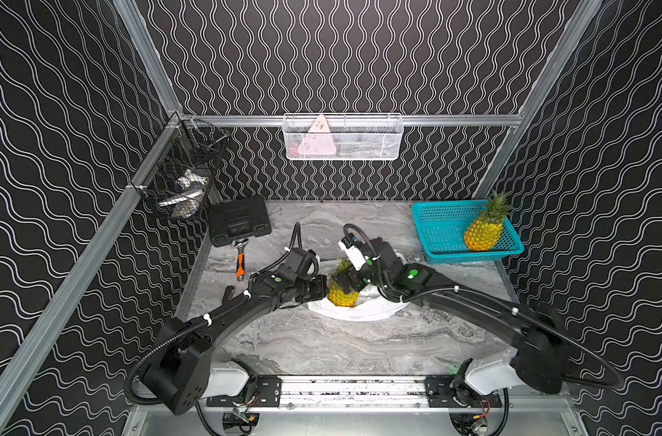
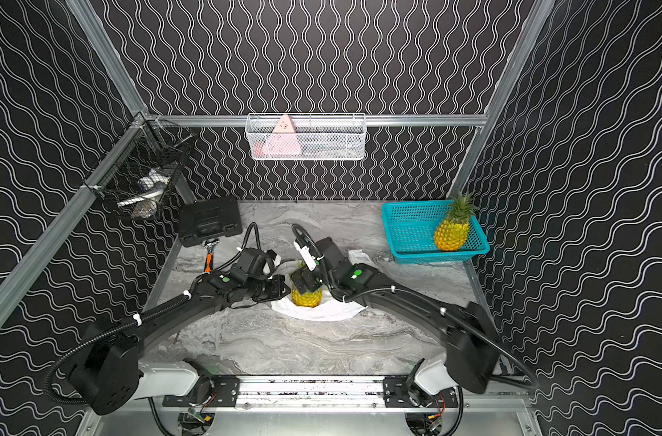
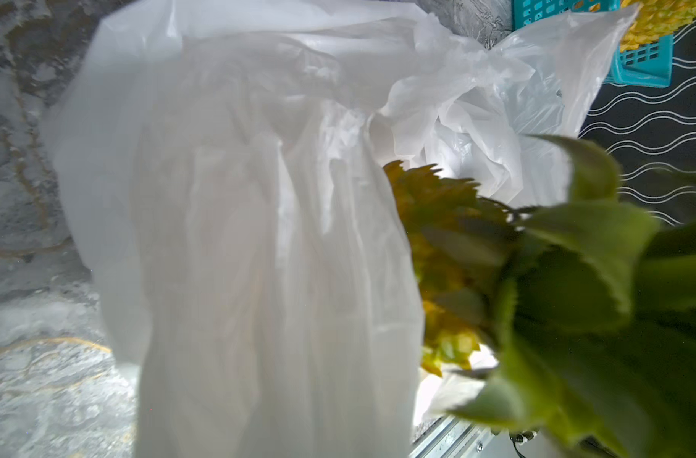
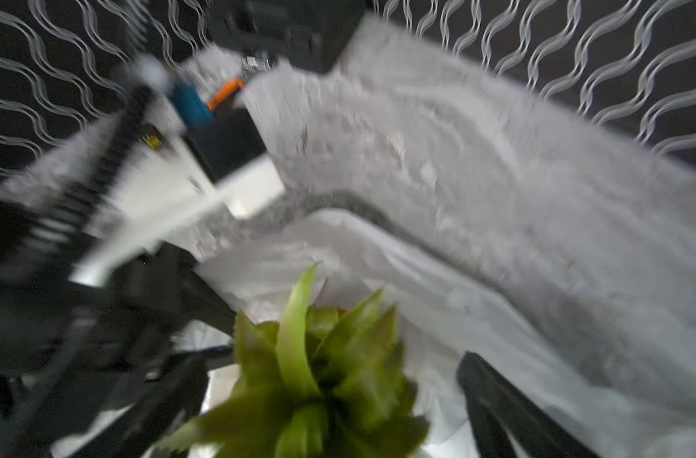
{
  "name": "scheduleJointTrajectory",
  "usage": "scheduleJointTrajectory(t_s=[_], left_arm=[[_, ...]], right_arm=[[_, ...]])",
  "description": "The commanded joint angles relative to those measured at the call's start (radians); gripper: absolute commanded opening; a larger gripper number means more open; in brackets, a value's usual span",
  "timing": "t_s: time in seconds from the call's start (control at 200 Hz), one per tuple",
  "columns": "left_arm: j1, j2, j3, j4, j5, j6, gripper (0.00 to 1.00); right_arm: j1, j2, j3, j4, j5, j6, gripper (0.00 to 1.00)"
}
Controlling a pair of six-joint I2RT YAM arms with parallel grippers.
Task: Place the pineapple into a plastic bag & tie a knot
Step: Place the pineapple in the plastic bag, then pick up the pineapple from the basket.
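Note:
A yellow pineapple (image 1: 342, 296) (image 2: 306, 298) with a green crown (image 4: 318, 376) stands upright in the open mouth of the white plastic bag (image 1: 359, 311) (image 2: 321, 312), mid-table. My right gripper (image 1: 346, 281) (image 4: 322, 416) hangs over the crown, open, its dark fingers (image 4: 497, 408) wide apart on either side of the leaves. My left gripper (image 1: 321, 288) is at the bag's left rim, shut on the plastic. In the left wrist view the bag (image 3: 259, 238) stretches up and hides the fingers, with the pineapple (image 3: 449, 246) beside it. No knot is tied yet.
A teal basket (image 1: 435, 226) at the back right holds a second pineapple (image 1: 484, 234). A black tool case (image 1: 238, 222) and an orange-handled wrench (image 1: 240, 264) lie at the back left. Wire baskets hang on the back wall (image 1: 342, 137) and the left wall (image 1: 182, 177).

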Motion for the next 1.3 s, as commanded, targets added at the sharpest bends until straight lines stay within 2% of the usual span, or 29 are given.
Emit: scheduleJointTrajectory(t_s=[0.0, 0.065, 0.125, 0.21, 0.31, 0.4, 0.485, 0.636, 0.731, 0.816, 1.021, 1.086, 1.146, 1.296], left_arm=[[0.001, 0.0, 0.014, -0.041, -0.023, 0.0, 0.0], [0.001, 0.009, 0.019, -0.051, -0.028, 0.004, 0.0], [0.001, 0.017, 0.026, -0.064, -0.033, 0.004, 0.0], [0.001, 0.023, 0.034, -0.074, -0.036, 0.014, 0.0], [0.001, 0.026, 0.047, -0.081, -0.033, 0.026, 0.0], [0.001, 0.028, 0.054, -0.086, -0.038, 0.037, 0.0], [0.001, 0.03, 0.061, -0.091, -0.041, 0.046, 0.0], [0.0, 0.031, 0.069, -0.096, -0.039, 0.059, 0.0], [-0.002, 0.033, 0.068, -0.095, -0.035, 0.061, 0.0], [-0.007, 0.038, 0.065, -0.091, -0.032, 0.06, 0.0], [-0.013, 0.049, 0.065, -0.092, -0.026, 0.054, 0.0], [-0.013, 0.053, 0.073, -0.102, -0.026, 0.06, 0.0], [-0.014, 0.054, 0.078, -0.111, -0.027, 0.065, 0.0], [-0.013, 0.052, 0.076, -0.122, -0.027, 0.069, 0.0]], right_arm=[[-0.057, -0.076, 0.09, -0.123, -0.026, -0.073, 1.0], [-0.156, -0.099, 0.138, -0.203, -0.073, -0.098, 1.0], [-0.271, -0.116, 0.136, -0.214, -0.019, -0.101, 1.0], [-0.453, -0.098, 0.128, -0.198, 0.178, -0.082, 1.0], [-0.659, 0.001, 0.185, -0.228, 0.388, -0.009, 1.0], [-0.812, 0.079, 0.217, -0.204, 0.427, 0.052, 1.0], [-0.91, 0.139, 0.231, -0.143, 0.418, 0.085, 1.0], [-1.026, 0.276, 0.312, -0.075, 0.27, 0.139, 1.0], [-1.049, 0.365, 0.368, -0.021, 0.28, 0.129, 1.0], [-1.064, 0.411, 0.364, 0.094, 0.295, 0.116, 1.0], [-1.104, 0.555, 0.388, 0.239, 0.346, 0.102, 1.0], [-1.108, 0.581, 0.379, 0.301, 0.371, 0.065, 0.95], [-1.116, 0.592, 0.367, 0.362, 0.321, 0.022, 0.85], [-1.121, 0.57, 0.302, 0.522, 0.212, -0.103, 0.36]])
